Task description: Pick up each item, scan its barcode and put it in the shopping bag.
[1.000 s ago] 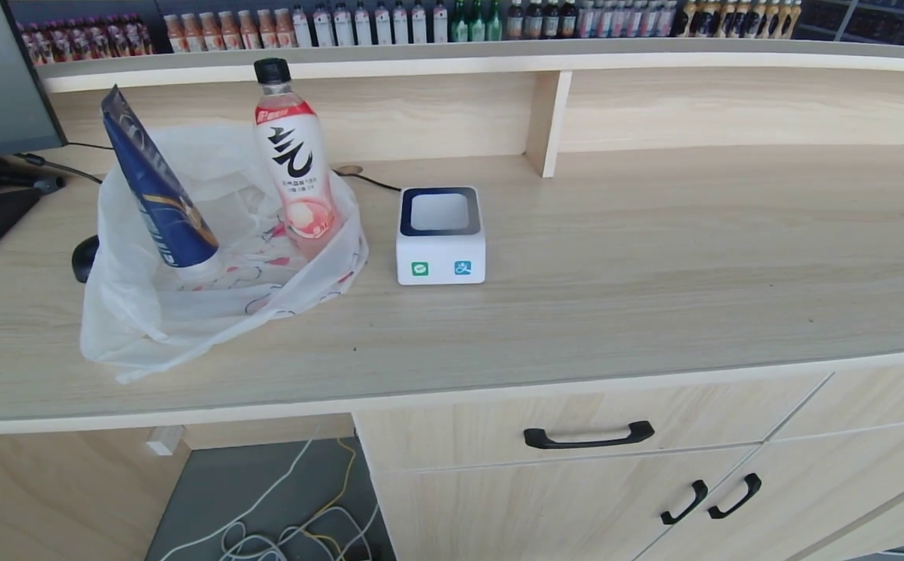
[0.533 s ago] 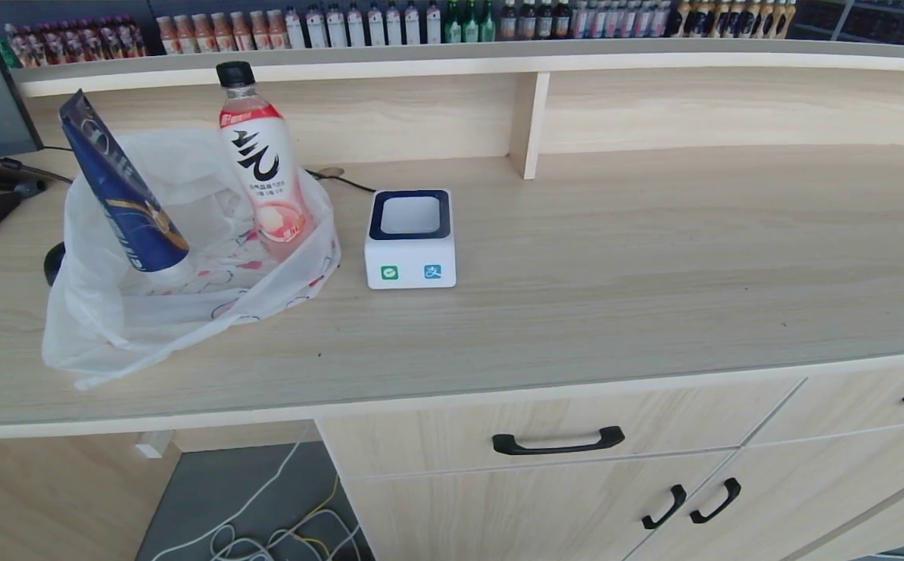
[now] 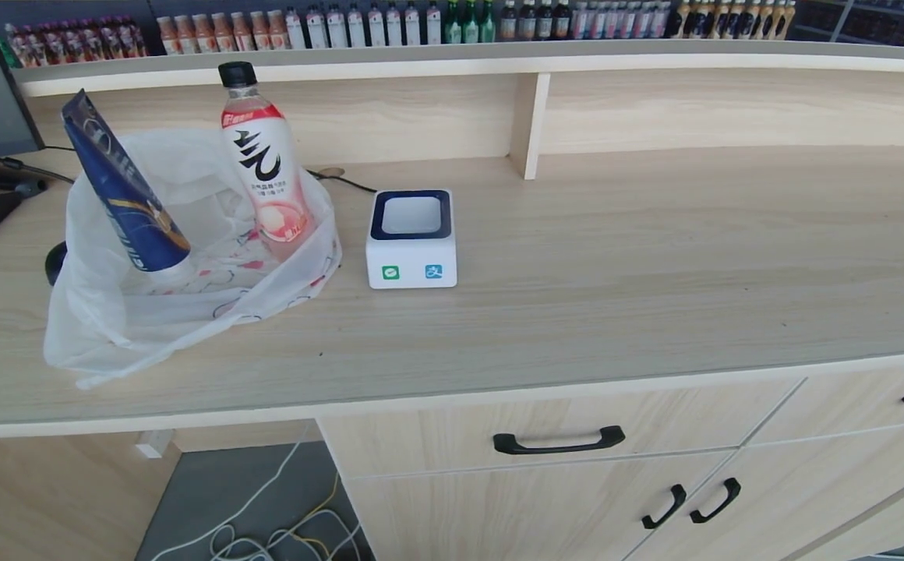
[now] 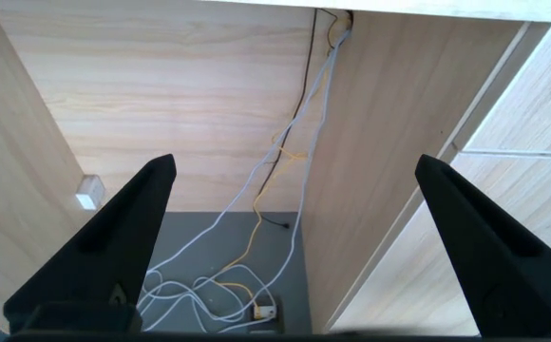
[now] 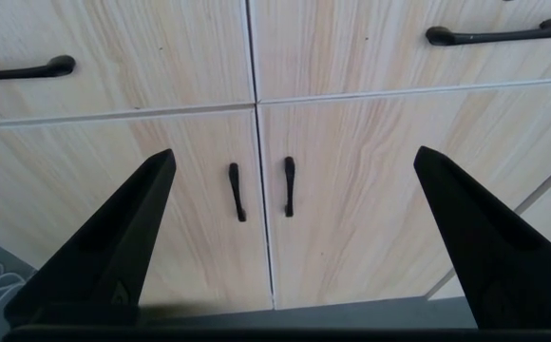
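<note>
At the left of the counter (image 3: pixel 616 257), the white shopping bag (image 3: pixel 101 327) lies open. A blue pouch (image 3: pixel 128 206) leans inside it, and a pink drink bottle (image 3: pixel 265 171) stands upright beside the pouch. Just right of the bag sits the white scanner (image 3: pixel 411 245). Below the counter, the left gripper (image 4: pixel 294 166) hangs spread wide and empty over the grey floor (image 4: pixel 256 242). The right gripper (image 5: pixel 293 161) is likewise splayed and empty before the cupboard doors (image 5: pixel 380 190).

The left pincer (image 4: pixel 296 161) hangs below the top of the pale wooden bench (image 3: pixel 655 257), facing the bench's front on its left side. Its two black tapered fingers (image 4: pixel 114 247) are spread wide apart. The right pincer (image 5: pixel 294 154) also sits below the bench top, facing the bench's front farther right, its black fingers (image 5: pixel 104 247) equally wide apart.
</note>
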`<state>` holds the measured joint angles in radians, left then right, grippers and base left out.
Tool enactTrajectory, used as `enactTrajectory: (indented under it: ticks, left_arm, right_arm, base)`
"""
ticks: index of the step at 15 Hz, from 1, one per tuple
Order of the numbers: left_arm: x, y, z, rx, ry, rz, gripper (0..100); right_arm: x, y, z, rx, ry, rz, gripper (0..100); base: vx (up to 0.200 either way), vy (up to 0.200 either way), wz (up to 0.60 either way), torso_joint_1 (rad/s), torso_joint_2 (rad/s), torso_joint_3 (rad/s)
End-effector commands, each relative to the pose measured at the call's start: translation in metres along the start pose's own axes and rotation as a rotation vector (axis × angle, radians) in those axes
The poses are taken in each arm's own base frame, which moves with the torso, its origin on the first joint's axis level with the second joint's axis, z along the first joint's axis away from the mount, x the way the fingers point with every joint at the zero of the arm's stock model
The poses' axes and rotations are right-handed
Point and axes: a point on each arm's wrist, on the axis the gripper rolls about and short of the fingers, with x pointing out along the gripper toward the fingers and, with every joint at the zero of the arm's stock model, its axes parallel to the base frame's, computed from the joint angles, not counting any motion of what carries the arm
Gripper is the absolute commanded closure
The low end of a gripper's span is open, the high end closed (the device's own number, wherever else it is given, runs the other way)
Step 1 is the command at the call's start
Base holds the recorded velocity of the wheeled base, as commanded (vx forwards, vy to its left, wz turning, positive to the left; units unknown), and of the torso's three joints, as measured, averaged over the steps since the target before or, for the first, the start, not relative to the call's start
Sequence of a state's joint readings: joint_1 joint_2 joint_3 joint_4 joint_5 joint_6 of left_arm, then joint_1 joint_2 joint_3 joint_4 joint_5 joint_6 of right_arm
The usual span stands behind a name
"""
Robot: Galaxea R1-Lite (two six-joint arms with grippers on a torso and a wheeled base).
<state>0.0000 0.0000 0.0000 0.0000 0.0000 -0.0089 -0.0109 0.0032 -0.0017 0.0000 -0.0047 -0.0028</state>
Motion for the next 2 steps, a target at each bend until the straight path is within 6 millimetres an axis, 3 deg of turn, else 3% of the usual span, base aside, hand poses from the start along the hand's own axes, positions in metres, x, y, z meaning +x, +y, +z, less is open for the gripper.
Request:
enactTrajectory:
  ticks: [1, 2]
  left_arm:
    - [0.0001, 0.0000, 0.0000, 0.000, 0.002, 0.000, 0]
    - [0.0000, 0.0000, 0.0000, 0.000, 0.000, 0.000, 0]
  right_arm:
    - [0.0001, 0.0000, 0.0000, 0.000, 0.002, 0.000, 0]
    - [0.0001, 0.0000, 0.0000, 0.000, 0.002, 0.000, 0]
  base:
    - [0.000, 0.000, 0.00, 0.000, 0.00, 0.000]
    - [0.000, 0.000, 0.00, 0.000, 0.00, 0.000]
